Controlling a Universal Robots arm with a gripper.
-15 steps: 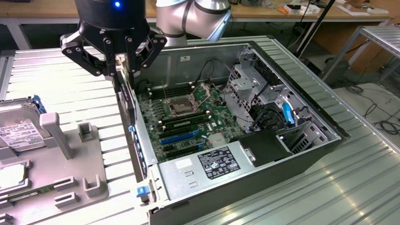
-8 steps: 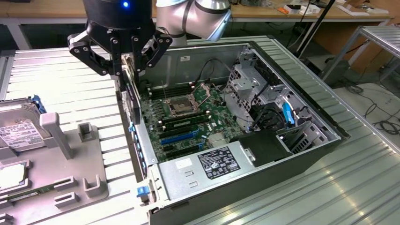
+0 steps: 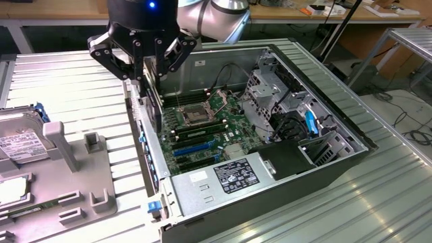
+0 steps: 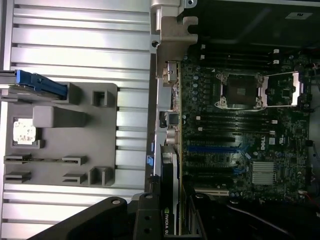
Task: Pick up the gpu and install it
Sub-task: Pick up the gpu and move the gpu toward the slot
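Note:
My gripper (image 3: 149,73) hangs over the rear wall of the open computer case (image 3: 337,152), shut on the gpu (image 3: 154,106). The dark card hangs edge-on from the fingers, its lower end still above the case at the rear wall's edge. In the wrist view the gpu (image 4: 170,185) runs out from the gripper (image 4: 172,222) as a thin dark strip with a green-lettered label, lying along the case's rear edge beside the blue expansion slots (image 4: 215,149). Those blue slots (image 3: 192,149) lie just toward the exterior view's right of the card's lower end.
A grey holder tray (image 3: 68,172) lies outside the case on the exterior view's left, with a silver hard drive (image 3: 20,139) and a green memory stick (image 3: 30,207). The power supply (image 3: 223,177) fills the case's near end. The drive cage (image 3: 270,86) stands at the far side.

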